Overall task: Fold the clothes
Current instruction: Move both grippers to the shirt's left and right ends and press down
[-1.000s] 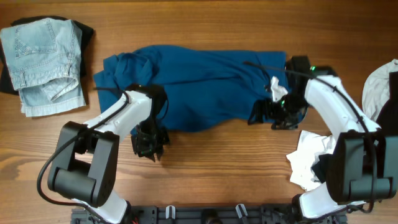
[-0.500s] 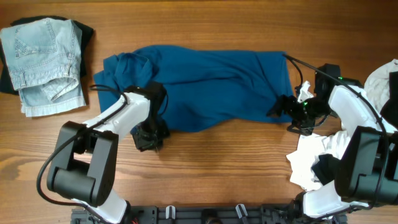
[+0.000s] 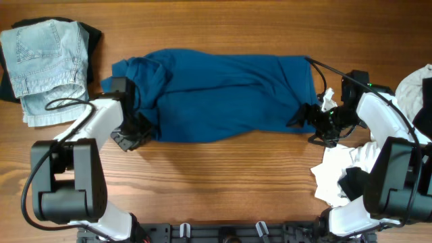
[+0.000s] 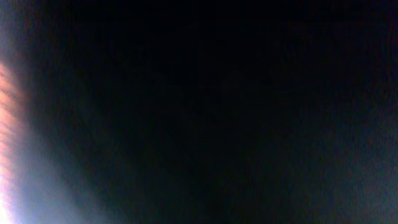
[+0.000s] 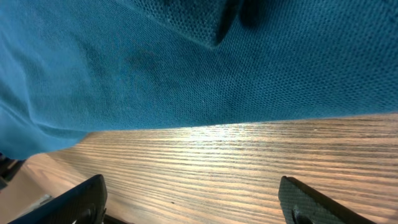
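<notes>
We see the dark blue shirt (image 3: 223,98) lying rumpled in long folds between our two grippers. The left gripper (image 3: 131,137) is pressed against its lower left edge, and since that wrist view is only darkness, we cannot tell whether its nearly closed jaws hold cloth. The right gripper (image 5: 193,202) gapes wide and empty just short of the shirt's right hem. Bare wooden table (image 3: 223,182) lies under its fingers, white garments (image 3: 334,175) crowd behind it, and folded pale denim (image 3: 47,67) lies beyond the left gripper.
</notes>
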### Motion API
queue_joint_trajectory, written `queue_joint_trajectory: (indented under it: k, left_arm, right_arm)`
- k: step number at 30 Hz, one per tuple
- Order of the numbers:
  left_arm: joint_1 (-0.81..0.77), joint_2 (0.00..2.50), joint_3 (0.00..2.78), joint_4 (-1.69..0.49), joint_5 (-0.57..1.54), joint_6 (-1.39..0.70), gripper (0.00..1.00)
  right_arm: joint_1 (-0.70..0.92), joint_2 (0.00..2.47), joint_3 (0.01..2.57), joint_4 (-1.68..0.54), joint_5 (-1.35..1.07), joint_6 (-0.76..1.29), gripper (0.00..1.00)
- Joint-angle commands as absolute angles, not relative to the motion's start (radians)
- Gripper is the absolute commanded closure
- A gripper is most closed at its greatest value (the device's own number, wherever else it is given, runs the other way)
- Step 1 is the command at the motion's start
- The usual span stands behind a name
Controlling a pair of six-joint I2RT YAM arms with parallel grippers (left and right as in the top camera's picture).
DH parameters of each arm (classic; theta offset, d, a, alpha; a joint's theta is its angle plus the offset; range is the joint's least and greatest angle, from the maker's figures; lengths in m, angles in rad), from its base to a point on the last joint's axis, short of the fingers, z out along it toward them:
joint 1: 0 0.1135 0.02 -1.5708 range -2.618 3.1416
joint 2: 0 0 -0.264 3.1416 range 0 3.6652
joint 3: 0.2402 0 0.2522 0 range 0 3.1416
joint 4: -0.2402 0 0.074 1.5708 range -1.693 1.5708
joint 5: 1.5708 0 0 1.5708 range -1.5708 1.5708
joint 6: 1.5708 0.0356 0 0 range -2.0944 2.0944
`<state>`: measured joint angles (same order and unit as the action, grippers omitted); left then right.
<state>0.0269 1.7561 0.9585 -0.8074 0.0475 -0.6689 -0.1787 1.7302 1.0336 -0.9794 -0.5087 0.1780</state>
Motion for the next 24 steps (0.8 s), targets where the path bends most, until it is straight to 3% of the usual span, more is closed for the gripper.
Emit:
queue_joint_trajectory:
  k: [1, 6, 10, 14, 17, 19, 20, 22, 23, 24]
  left_arm:
    - [0.096, 1.776, 0.935, -0.747, -0.057, -0.643, 0.82]
    - [0.137, 1.776, 0.935, -0.751, -0.057, -0.628, 0.81]
    - [0.137, 1.776, 0.935, -0.75, -0.057, -0.606, 0.8]
    - [0.137, 1.776, 0.935, -0.752, -0.057, -0.597, 0.8]
    - [0.137, 1.776, 0.935, -0.755, -0.056, -0.583, 0.8]
    - [0.137, 1.776, 0.935, -0.755, -0.054, -0.583, 0.8]
    - [0.137, 1.776, 0.935, -0.755, -0.053, -0.583, 0.79]
    - [0.137, 1.776, 0.935, -0.756, -0.054, -0.583, 0.79]
    - [0.137, 1.776, 0.935, -0.756, -0.054, -0.583, 0.79]
    - [0.137, 1.776, 0.935, -0.756, -0.054, -0.583, 0.79]
  right_arm:
    - [-0.178, 1.718, 1.03, -0.973, -0.453, 0.232, 0.07]
    - [-0.179, 1.718, 1.026, -0.945, -0.266, 0.393, 0.01]
    - [-0.179, 1.719, 1.023, -0.9, -0.262, 0.398, 0.05]
    - [-0.179, 1.724, 1.023, -0.834, -0.261, 0.446, 0.59]
    - [-0.179, 1.733, 1.023, -0.81, -0.262, 0.474, 0.85]
    - [-0.179, 1.733, 1.023, -0.805, -0.261, 0.474, 0.94]
    - [-0.179, 1.733, 1.023, -0.804, -0.262, 0.474, 0.92]
    - [-0.179, 1.733, 1.022, -0.821, -0.249, 0.474, 0.4]
    - [-0.179, 1.733, 1.018, -0.833, -0.223, 0.478, 0.26]
    - [-0.179, 1.733, 1.003, -0.836, -0.197, 0.491, 0.21]
